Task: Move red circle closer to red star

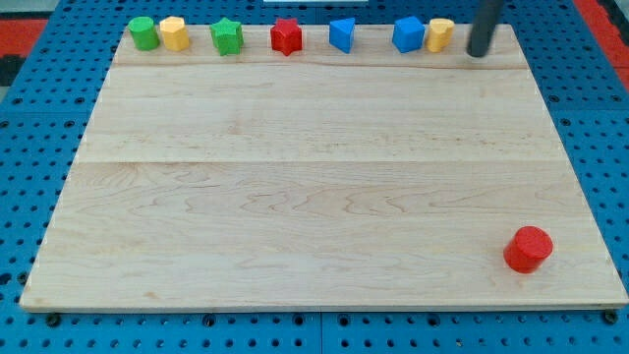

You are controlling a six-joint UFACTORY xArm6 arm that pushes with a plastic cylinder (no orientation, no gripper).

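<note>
The red circle point(528, 249) lies near the board's bottom right corner. The red star point(286, 36) sits in the row of blocks along the view's top edge, near the middle. My tip point(477, 52) is at the view's top right, just right of the yellow block point(439, 34) and far above the red circle. It touches no block.
Along the top edge from the left stand a green circle point(143, 31), a yellow block point(174, 32), a green star point(226, 37), a blue block point(342, 34) and another blue block point(408, 33). The wooden board point(314, 187) lies on a blue pegboard.
</note>
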